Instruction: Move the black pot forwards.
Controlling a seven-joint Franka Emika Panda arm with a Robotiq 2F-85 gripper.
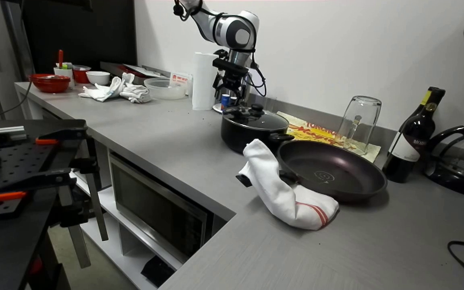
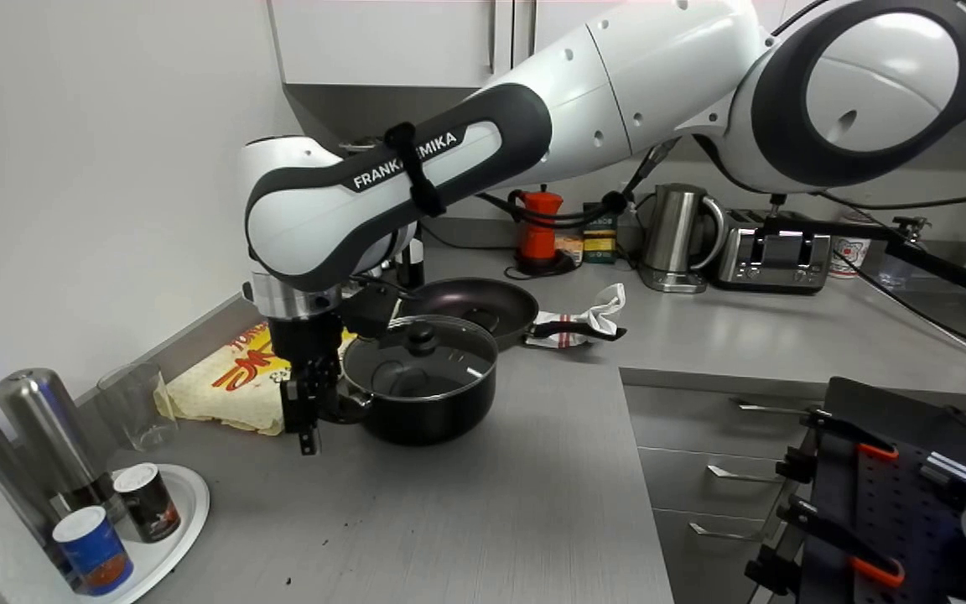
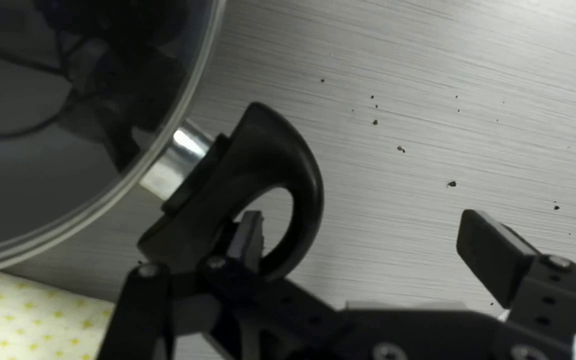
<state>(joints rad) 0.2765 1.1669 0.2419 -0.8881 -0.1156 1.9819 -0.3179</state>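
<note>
The black pot stands on the grey counter with its knobbed glass lid on, in both exterior views [image 1: 242,135] [image 2: 428,415]. In the wrist view the pot's lid [image 3: 23,200] fills the upper left, and its black loop handle [image 3: 300,170] points toward my gripper [image 3: 365,237]. My gripper is open. One fingertip lies in or over the handle's opening; I cannot tell how deep. The other fingertip is well apart, to the right of the handle over the counter. In the exterior views the gripper [image 1: 228,86] [image 2: 307,428] points down beside the pot's handle.
A black frying pan [image 2: 470,298] with a white towel [image 1: 272,185] round its handle is close to the pot. A yellow packet [image 2: 236,382] lies along the wall. A white plate [image 2: 185,537] with cans and mills stands nearby. The counter's front edge [image 1: 167,173] is open.
</note>
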